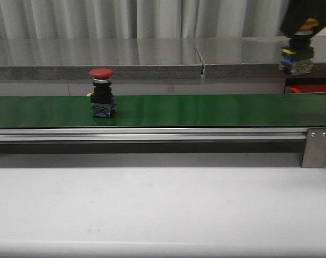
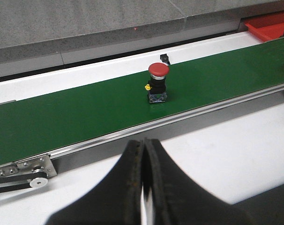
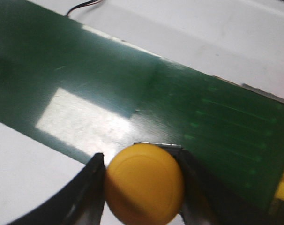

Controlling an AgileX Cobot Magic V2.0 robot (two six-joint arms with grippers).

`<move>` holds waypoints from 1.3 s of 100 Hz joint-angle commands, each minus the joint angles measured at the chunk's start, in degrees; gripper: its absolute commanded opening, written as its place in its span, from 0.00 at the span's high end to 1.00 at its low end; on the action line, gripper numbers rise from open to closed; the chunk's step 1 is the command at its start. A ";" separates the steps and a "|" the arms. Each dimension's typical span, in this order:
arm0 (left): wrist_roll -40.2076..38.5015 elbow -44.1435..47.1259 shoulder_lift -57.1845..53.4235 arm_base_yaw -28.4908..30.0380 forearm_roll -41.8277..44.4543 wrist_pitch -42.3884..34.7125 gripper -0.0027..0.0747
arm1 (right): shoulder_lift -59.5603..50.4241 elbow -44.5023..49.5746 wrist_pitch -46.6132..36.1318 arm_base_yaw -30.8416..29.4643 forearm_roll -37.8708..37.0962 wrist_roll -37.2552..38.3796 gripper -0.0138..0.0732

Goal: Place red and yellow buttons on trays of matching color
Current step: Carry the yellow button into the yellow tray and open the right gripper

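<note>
A red button with a black body stands upright on the green conveyor belt, left of middle; it also shows in the left wrist view. My right gripper is shut on a yellow button and holds it above the belt's right end; in the front view the held yellow button hangs at the top right. My left gripper is shut and empty over the white table, on the near side of the belt. A red tray lies beyond the belt's right end. The yellow tray is barely visible.
A grey stone ledge runs behind the belt. The belt's metal rail and end bracket border the white table in front. A red tray corner shows at right.
</note>
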 commanded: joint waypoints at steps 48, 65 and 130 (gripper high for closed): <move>-0.25 -1.39 0.36 -0.49 -1.38 -3.70 0.99 | -2.80 3.23 -10.90 -21.08 3.48 -0.08 0.74; -0.25 -1.39 0.36 -0.49 -1.38 -3.70 0.99 | -1.17 5.65 -15.39 -24.91 3.48 1.77 0.74; -0.25 -1.39 0.36 -0.49 -1.38 -3.70 0.99 | 13.15 6.64 -19.39 -28.67 7.95 4.42 0.73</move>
